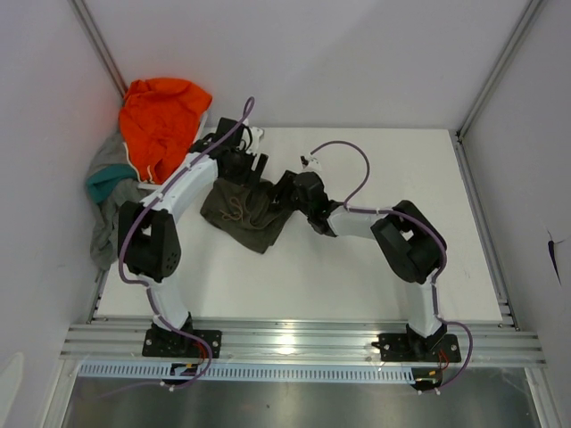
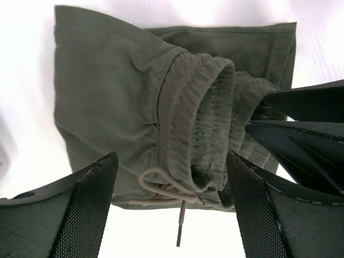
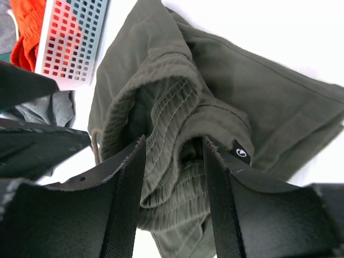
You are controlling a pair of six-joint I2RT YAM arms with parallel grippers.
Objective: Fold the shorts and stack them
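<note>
One pair of olive green cloth shorts (image 1: 239, 214) lies on the white table (image 1: 384, 276).

Left gripper (image 2: 171, 158): jaws wide, nothing held.

Right gripper (image 3: 174, 142): jaws half apart astride the waistband (image 3: 169, 113); grip cannot be determined.

Three garments are heaped at far left: one orange garment (image 1: 161, 116), one teal garment (image 1: 105, 183), one grey garment (image 1: 103, 235).

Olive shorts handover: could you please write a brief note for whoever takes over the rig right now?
Left gripper: open, hovering over the olive shorts.
Right gripper: jaws either side of the bunched waistband; grip unclear.
Olive shorts lie on the table, apparently folded once, waistband rumpled.
Grey shorts are heaped at the left edge with the orange garment and teal garment.
Left to do: finish this fold, fold the grey, stack.
</note>
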